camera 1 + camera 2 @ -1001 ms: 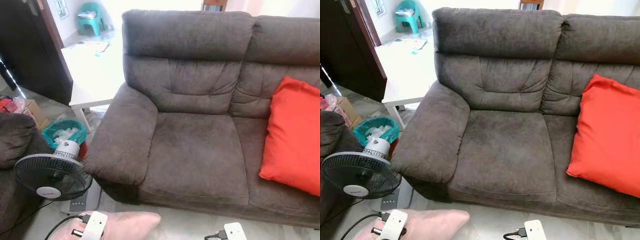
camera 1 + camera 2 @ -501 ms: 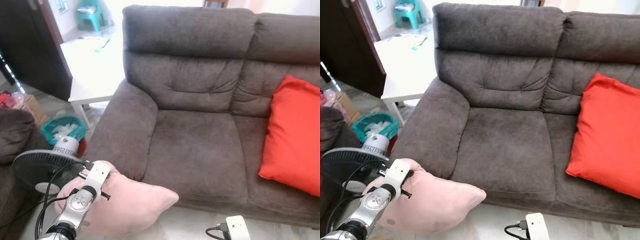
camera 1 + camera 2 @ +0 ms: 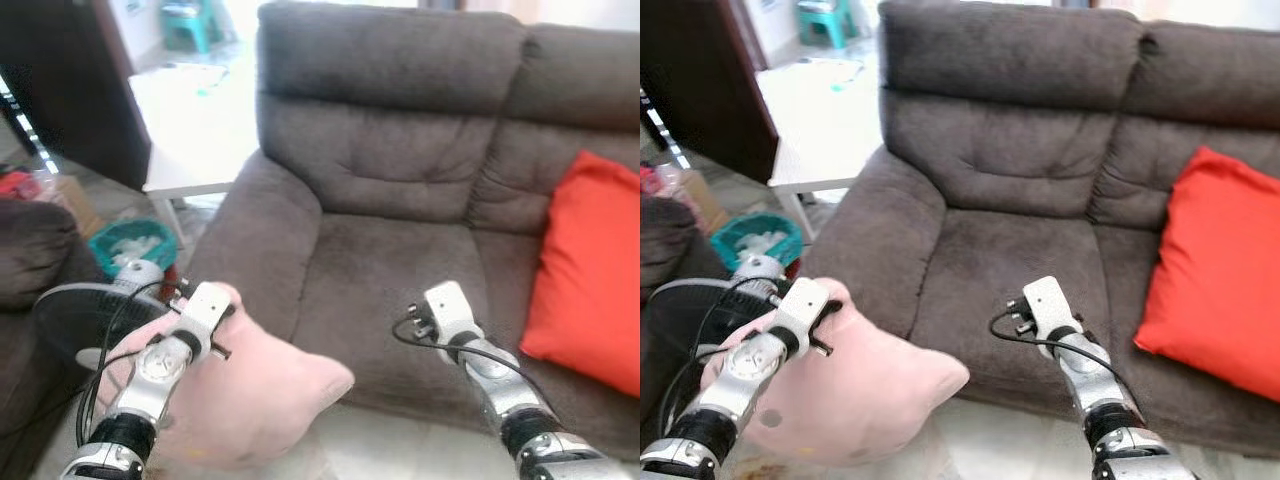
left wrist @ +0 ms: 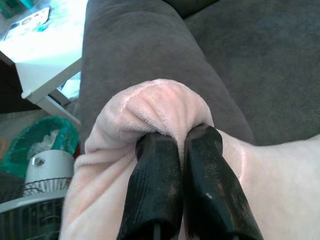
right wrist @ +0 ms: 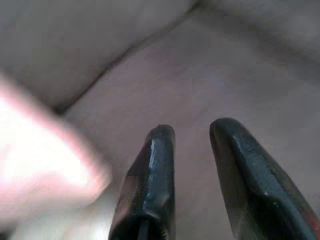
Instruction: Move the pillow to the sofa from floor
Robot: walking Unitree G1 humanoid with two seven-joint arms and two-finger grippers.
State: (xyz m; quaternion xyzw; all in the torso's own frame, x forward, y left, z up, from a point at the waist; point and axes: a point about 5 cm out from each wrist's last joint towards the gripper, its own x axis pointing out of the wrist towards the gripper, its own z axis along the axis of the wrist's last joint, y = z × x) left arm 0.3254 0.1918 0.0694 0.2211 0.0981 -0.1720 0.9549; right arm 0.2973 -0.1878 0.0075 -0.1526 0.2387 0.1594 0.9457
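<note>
now the left gripper (image 4: 181, 137) has its jaws clamped tight on a bunched fold of the pink pillow (image 3: 255, 395), which hangs off the floor at about 7 o'clock, just in front of the grey sofa (image 3: 400, 190) armrest. right gripper (image 5: 192, 132) is up at 5 o'clock over the seat's front edge, jaws apart with nothing between them. an orange cushion (image 3: 585, 270) leans at 3 o'clock, a black fan (image 3: 85, 325) sits at 9.
</note>
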